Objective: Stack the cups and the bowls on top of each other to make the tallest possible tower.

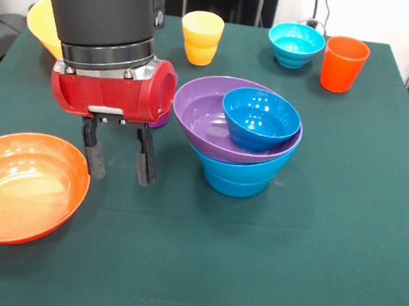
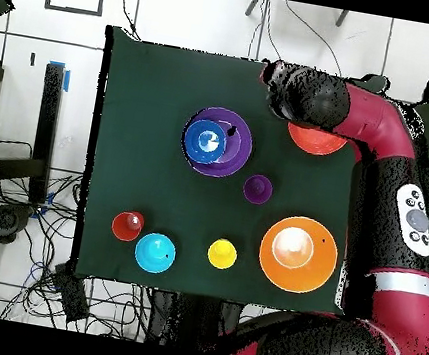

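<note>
Three bowls make up the tower [image 1: 245,139] so far — a blue bowl [image 1: 237,176] at the base, the purple bowl [image 1: 207,120] on it, and a small dark blue bowl [image 1: 261,119] nested off-centre toward one rim. The gripper [image 1: 118,156] hangs well above the desk [image 1: 314,234] between the orange bowl [image 1: 17,186] and the tower, its fingers [image 1: 93,156] fully parted and holding nothing.

Most of the risk is judged to lie in that lopsided top: if a wide bowl is set on the offset dark blue one, it may be tipped and slid off, and the purple bowl could be dragged with it. The orange bowl's thin, glossy rim could slip from the fingers if it is pinched shallowly. The arm's bulky wrist is close to the tower, so a sideways swing could knock it.

Other pieces are spread along the far edge — a yellow cup [image 1: 201,37], a cyan bowl [image 1: 296,45], an orange cup [image 1: 344,63] — and a yellow bowl [image 1: 42,25] is partly hidden behind the arm. A purple cup [image 2: 257,188] is seen from overhead, near the tower.
</note>
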{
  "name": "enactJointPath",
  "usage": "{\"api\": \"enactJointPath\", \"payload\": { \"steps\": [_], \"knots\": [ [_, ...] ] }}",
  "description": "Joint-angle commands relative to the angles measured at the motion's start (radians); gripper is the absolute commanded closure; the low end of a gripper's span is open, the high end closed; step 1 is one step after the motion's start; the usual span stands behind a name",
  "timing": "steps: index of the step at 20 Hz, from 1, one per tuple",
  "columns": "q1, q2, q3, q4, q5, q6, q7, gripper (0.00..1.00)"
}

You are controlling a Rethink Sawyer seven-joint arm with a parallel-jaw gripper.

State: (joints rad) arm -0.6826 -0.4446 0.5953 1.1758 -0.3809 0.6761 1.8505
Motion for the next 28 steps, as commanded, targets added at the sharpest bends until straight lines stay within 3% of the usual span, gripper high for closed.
{"api": "enactJointPath", "payload": {
  "steps": [1, 14, 20, 28],
  "knots": [
    [-0.002, 0.016, 0.047, -0.080, -0.072, 0.170, -0.357, 0.00],
    [-0.003, 0.081, 0.058, -0.192, -0.095, 0.208, -0.429, 0.00],
    [-0.001, 0.123, 0.048, -0.196, -0.110, 0.169, -0.442, 0.00],
    [0.013, 0.119, -0.011, -0.188, -0.150, 0.208, -0.413, 0.00]
  ]
}}
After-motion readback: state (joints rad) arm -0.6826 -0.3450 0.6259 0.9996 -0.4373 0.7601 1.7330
